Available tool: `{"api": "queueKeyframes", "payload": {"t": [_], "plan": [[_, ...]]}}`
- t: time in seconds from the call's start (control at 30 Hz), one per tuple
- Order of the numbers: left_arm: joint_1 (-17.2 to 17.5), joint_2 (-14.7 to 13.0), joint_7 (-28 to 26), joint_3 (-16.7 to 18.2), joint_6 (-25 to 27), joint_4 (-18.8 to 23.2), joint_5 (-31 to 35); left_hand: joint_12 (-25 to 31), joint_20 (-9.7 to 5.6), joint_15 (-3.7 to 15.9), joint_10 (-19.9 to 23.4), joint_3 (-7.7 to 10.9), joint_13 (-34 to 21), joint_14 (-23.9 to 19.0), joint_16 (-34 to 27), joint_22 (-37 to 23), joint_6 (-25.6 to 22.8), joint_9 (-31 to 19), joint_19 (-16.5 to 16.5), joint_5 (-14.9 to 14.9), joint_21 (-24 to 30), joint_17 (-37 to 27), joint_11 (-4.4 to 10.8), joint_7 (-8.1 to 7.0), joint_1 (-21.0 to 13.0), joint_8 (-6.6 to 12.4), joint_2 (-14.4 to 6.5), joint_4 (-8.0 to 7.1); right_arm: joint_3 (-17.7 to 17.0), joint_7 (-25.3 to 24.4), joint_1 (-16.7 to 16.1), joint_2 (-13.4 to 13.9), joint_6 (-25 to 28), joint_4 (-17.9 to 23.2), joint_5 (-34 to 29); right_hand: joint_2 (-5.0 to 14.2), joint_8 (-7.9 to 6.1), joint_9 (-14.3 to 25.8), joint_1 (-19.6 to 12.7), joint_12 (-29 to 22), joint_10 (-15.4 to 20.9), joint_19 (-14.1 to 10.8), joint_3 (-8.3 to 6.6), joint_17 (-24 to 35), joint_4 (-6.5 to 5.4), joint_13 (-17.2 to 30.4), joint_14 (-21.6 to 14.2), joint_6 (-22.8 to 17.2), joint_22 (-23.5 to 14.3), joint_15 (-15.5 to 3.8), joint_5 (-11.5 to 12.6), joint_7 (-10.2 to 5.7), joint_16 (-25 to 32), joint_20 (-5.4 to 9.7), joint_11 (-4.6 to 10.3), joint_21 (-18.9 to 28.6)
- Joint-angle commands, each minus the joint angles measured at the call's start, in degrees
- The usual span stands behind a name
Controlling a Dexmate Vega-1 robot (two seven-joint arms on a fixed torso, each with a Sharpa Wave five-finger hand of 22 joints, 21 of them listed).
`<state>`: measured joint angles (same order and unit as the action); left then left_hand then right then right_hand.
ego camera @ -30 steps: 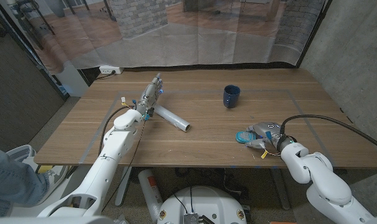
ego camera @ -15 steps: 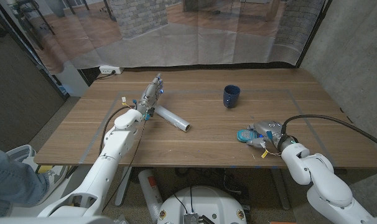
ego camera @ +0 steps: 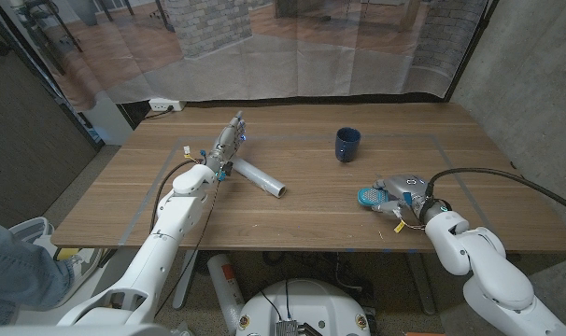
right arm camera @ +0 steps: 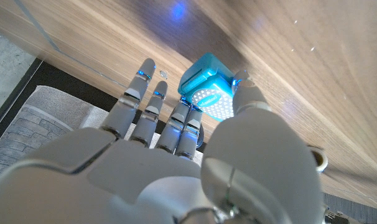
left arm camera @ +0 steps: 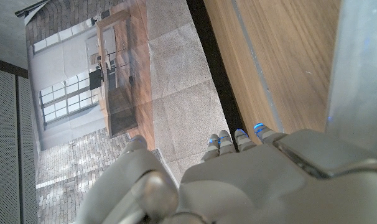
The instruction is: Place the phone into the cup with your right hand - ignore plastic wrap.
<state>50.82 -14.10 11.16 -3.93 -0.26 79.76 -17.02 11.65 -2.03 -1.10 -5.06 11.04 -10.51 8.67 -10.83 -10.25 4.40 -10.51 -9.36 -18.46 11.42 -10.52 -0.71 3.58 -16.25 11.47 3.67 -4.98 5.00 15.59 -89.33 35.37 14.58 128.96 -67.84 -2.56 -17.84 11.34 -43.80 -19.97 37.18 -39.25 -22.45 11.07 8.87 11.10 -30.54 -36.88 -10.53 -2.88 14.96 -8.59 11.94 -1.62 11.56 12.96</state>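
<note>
The turquoise phone [ego camera: 368,197] is gripped by the right hand [ego camera: 402,193] (thumb on one side, fingers on the other, per the wrist view) near the table's [ego camera: 311,219] front-right edge, well apart from the dark blue cup [ego camera: 347,144]. The left hand [ego camera: 229,137] is seen at far left w/ fingers extended, nothing held, beside the plastic wrap roll [ego camera: 258,176].

I see bare wood between right hand [ego camera: 402,195], holding phone [ego camera: 368,197], and cup [ego camera: 347,144]; nothing standing on that stretch. Cup mouth upward, unobstructed. Plastic wrap roll [ego camera: 258,177] lies well off toward my left, apart from cup, outside that lane. Left hand [ego camera: 229,137] sits near far end of roll, well apart from cup. Table [ego camera: 451,159] to right of cup also bare.
</note>
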Motion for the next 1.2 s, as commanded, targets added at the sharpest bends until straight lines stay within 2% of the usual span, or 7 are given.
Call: {"api": "queueKeyframes", "payload": {"t": [0.03,0.43,1.0,1.2], "plan": [[-0.16,0.02,-0.03,0.0,-0.16,-0.04,0.17,-0.03,-0.66,0.07,-0.15,-0.15,-0.24,0.29,0.01,-0.15,-0.13,-0.23,-0.79,-0.18,0.01,-0.11,-0.1,-0.08,0.02,-0.13,-0.56,0.15,-0.95,-0.77,0.76,-0.17,-0.71,1.05,-1.79,1.68,-0.18,0.15,-1.49,-0.4,1.16,-0.25,-0.1,0.27,-0.26,0.11,-0.68,-5.04,-0.11,-5.13,-0.21,-4.18,0.45,0.32,0.47,-0.14],[-0.32,-0.37,0.17,0.14,0.03,0.59,0.16,-0.04,-0.64,0.02,-0.18,-0.27,-0.24,0.32,0.02,-0.15,-0.12,-0.23,-0.85,-0.16,0.01,-0.1,-0.01,-0.06,-0.04,-0.14,-0.64,0.15,-0.94,-0.54,3.44,-0.84,-1.5,0.75,-2.61,1.94,-0.01,0.14,-1.96,-0.43,1.5,-0.4,0.09,0.39,-0.29,0.12,-1.02,-5.47,-0.11,-5.42,-0.48,-4.19,0.47,0.52,0.49,-0.19],[-0.1,-1.08,-0.09,0.38,0.99,2.37,0.49,-0.06,-0.65,0.07,-0.23,-0.42,-0.24,0.32,0.01,-0.16,-0.11,-0.24,-0.92,-0.14,0.0,-0.1,0.02,0.0,-0.14,-0.15,-0.75,0.16,-0.64,1.11,6.31,-0.43,-2.11,0.66,-4.54,2.21,0.24,0.14,-2.25,-0.47,1.91,-0.67,0.41,0.55,-0.43,0.12,-1.51,-5.74,-0.11,-5.49,-0.81,-4.2,0.59,0.76,0.44,-0.2],[-0.05,-1.35,0.02,0.48,1.2,2.76,0.52,-0.05,-0.63,0.04,-0.2,-0.49,-0.24,0.35,0.02,-0.16,-0.1,-0.24,-0.94,-0.13,0.01,-0.1,-0.2,-0.01,-0.18,-0.15,-0.8,0.17,-1.21,-0.05,6.8,-1.08,-2.91,0.52,-2.62,2.19,0.39,0.14,-2.32,-0.49,2.17,-0.78,0.59,0.52,-0.5,0.11,-2.02,-5.89,-0.11,-5.92,-1.0,-4.2,0.63,0.98,0.41,-0.23]]}}
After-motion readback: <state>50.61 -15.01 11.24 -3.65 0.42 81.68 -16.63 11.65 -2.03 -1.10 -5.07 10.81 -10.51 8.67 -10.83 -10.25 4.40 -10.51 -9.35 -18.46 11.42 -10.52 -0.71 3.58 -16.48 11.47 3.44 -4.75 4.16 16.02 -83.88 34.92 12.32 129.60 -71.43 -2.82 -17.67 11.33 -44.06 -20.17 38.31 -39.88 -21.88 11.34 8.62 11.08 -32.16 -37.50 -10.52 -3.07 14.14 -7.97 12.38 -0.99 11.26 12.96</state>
